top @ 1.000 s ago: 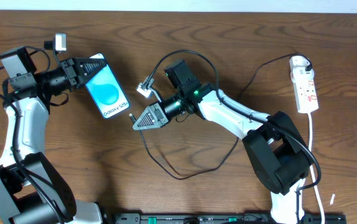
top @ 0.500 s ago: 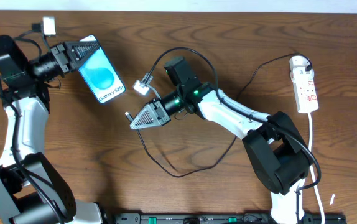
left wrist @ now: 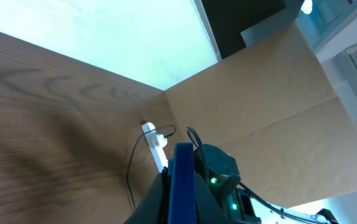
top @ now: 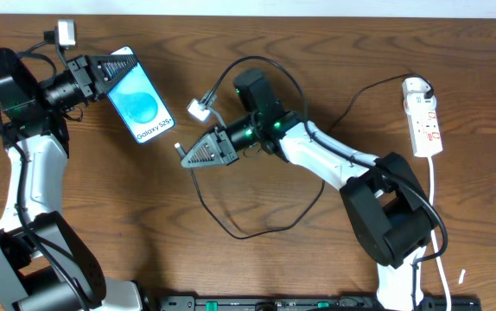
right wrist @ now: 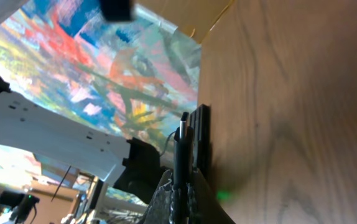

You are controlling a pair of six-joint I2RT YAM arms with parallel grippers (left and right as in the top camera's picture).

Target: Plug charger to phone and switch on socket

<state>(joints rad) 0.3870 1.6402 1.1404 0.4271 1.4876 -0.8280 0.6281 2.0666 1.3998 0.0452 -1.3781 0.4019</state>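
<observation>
The phone (top: 143, 107) has a bright blue screen and black frame. My left gripper (top: 117, 71) is shut on its upper end and holds it tilted at the upper left; in the left wrist view its blue edge (left wrist: 181, 186) runs between the fingers. My right gripper (top: 187, 153) is shut on the charger (top: 257, 220), the small plug tip (top: 178, 147) pointing left toward the phone's lower end, a short gap away. In the right wrist view the plug (right wrist: 180, 149) sticks up from the jaws. The white socket (top: 423, 117) lies at the far right.
The black cable loops over the table in front of the right arm and runs back toward the socket. A white cord (top: 436, 216) trails from the socket down the right edge. A small white camera sits at the right wrist.
My left gripper lifted the phone up and left, then held nearly still. My right gripper moved up with the plug, closing on the phone's lower end.
</observation>
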